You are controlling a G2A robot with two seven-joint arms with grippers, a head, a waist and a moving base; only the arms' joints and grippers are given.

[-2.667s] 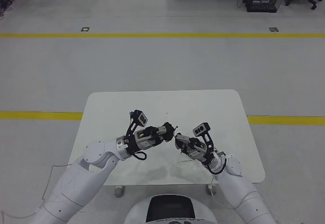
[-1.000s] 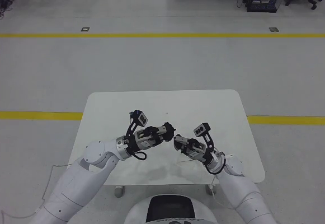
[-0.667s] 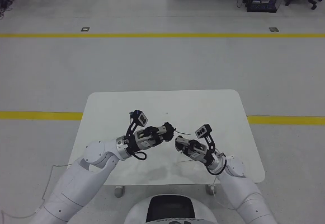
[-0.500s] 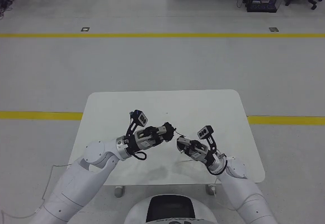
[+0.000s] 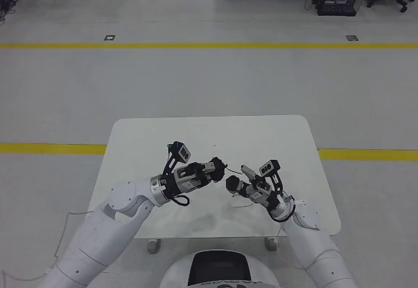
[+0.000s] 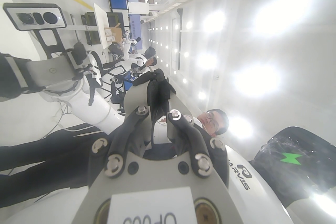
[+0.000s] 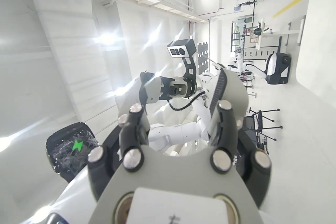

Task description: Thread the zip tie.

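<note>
**Right pincer opens wide**

The left pincer (image 5: 219,167) is pinched tight on the zip tie (image 5: 231,171), up in the air over the middle of the white counter (image 5: 158,137). The thin black tie pokes out toward the right pincer (image 5: 238,178). A moment ago the right pincer was narrow and close to the tie's tip. Now it has backed off a little and is wide open. The tie does not look threaded yet, so I think it needs a new grab.

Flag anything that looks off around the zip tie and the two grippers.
One thing: the zip tie is pinched only by the left gripper, above the table. The right gripper sits beside it with its fingers spread and nothing between them, so the threading has no second hold. Nothing looks spilled or damaged.
</note>
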